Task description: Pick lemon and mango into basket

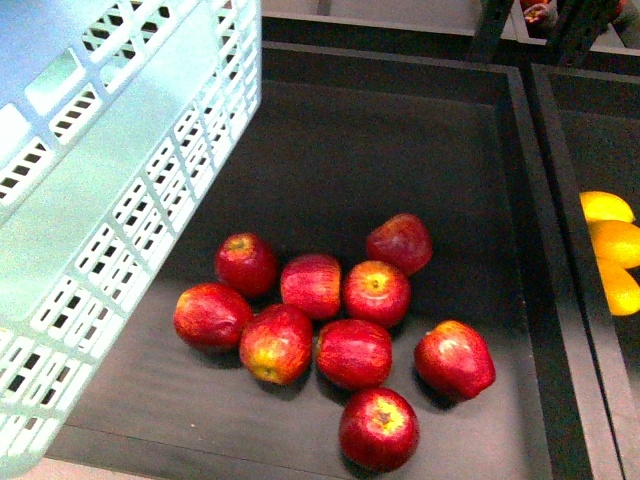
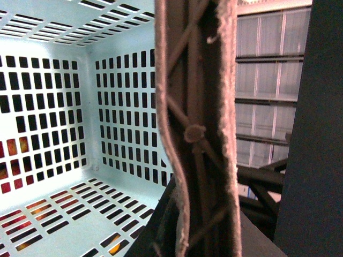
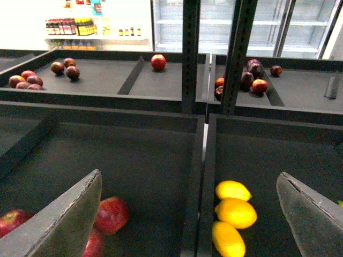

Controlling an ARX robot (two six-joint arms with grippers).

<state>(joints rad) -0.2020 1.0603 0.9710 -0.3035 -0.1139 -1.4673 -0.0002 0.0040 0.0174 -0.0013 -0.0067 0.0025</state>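
Yellow fruits, perhaps lemons, are cut by the front view's edge.

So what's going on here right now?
The basket shows tilted, left of the apples, its handle close against the left wrist camera; what shows of its inside is empty. The right gripper is open and holds nothing, near the divider beside three yellow fruits in the next bin. Nothing is picked yet.
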